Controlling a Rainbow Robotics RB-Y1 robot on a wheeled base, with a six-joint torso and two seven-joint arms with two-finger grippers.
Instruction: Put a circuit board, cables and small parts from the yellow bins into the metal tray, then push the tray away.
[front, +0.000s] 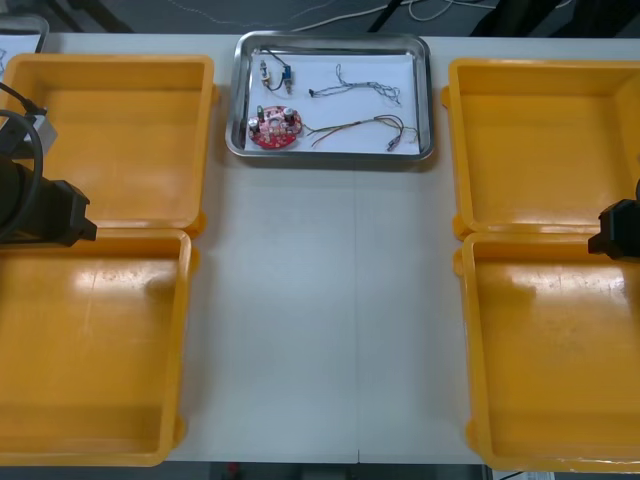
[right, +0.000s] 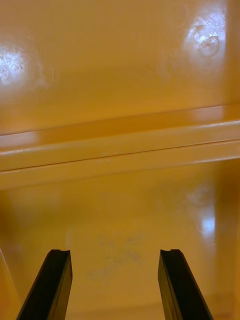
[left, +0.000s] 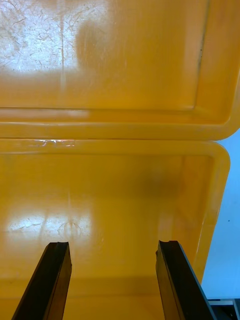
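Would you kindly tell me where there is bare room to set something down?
Bare: the table between the left yellow bins and right yellow bins, nearer than the metal tray; the bins too, though the left end effector and right end effector hang over them. Crowded: the tray, with circuit board, cables and small metal parts.

No legible text (yellow bin's moulded mark unreadable).

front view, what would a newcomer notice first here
The metal tray at the table's far middle draws the eye: on its white inside lie a round red circuit board and thin cables. Four big yellow bins flank it, two per side. The left hand and right hand hang open over the bins on their own sides, holding nothing.
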